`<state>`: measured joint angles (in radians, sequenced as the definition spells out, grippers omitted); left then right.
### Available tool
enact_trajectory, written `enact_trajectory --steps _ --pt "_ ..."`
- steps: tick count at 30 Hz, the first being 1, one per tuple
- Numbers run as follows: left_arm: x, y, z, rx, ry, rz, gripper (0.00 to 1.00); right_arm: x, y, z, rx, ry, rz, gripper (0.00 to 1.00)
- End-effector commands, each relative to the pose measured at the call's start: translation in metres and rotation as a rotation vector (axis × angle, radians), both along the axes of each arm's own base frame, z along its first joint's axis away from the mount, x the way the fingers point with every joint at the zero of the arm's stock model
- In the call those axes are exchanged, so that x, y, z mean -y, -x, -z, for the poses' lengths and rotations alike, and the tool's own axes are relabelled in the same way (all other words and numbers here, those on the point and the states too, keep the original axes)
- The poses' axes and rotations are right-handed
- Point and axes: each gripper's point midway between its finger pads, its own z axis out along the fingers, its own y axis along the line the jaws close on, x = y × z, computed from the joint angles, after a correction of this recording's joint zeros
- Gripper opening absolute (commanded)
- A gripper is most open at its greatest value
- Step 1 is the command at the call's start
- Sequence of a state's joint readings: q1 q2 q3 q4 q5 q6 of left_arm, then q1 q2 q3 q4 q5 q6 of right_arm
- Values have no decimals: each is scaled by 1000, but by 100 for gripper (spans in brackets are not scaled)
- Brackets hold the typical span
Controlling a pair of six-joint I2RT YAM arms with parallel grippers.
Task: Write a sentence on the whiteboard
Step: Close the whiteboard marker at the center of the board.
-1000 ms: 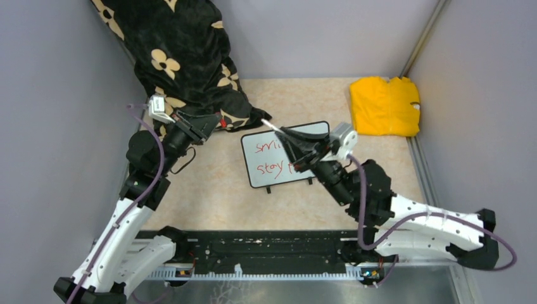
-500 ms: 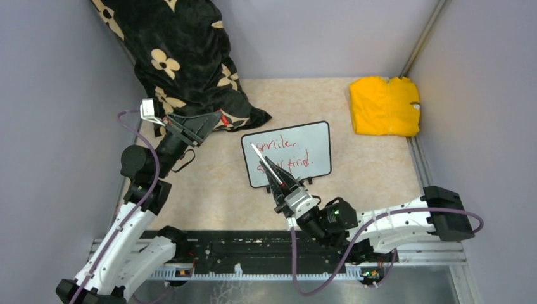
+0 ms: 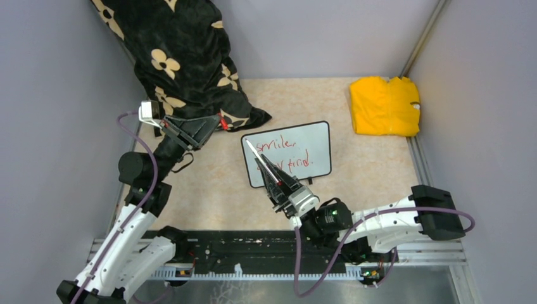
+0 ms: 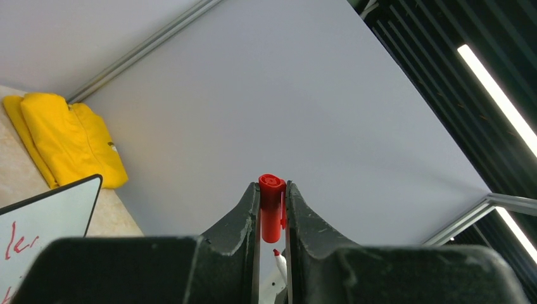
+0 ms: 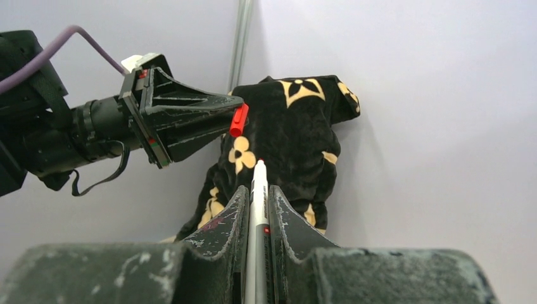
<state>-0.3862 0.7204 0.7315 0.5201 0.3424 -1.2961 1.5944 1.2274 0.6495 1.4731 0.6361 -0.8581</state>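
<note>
A small rectangular whiteboard (image 3: 315, 140) with a thin black frame, rounded corners and two little black feet lies flat on the beige speckled table (image 3: 209, 190), just right of centre in the overhead view. On it is the sentence (image 3: 279, 145), thin scrawly red handwriting in two lines. The upper line reads roughly "smile," and the lower line ends in "kind."; its first word is hidden.

The right gripper (image 3: 268, 170) comes up from the lower middle of the frame over the board's left part. Its two dark fingers are clamped on a slim white marker (image 3: 255, 152), whose free end points toward the board's upper-left corner. The right wrist view shows the marker (image 5: 258, 202) pinched tight between the fingers.

The left gripper (image 3: 216, 120), in the left-centre of the overhead frame and well apart from the board, pinches a small red plastic cap (image 3: 222, 121). The left wrist view shows the cap (image 4: 272, 206) squeezed between the fingertips.

A yellow folded cloth (image 3: 384, 106) lies at the upper right. A black cloth with cream flowers (image 3: 183, 57) is heaped at the upper left.
</note>
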Motion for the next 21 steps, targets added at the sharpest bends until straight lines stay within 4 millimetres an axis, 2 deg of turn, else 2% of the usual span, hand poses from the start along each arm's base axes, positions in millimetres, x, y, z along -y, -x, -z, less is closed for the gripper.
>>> enact_trajectory --steps 1,11,21 --pt "3 12 -15 27 38 64 0 7 6 -29 1 -123 -47 0" --pt "18 8 -13 -9 58 115 0 13 3 -20 -12 -98 -29 0" --pt "26 2 -30 14 58 107 0 27 0 -10 -14 -53 -3 0"
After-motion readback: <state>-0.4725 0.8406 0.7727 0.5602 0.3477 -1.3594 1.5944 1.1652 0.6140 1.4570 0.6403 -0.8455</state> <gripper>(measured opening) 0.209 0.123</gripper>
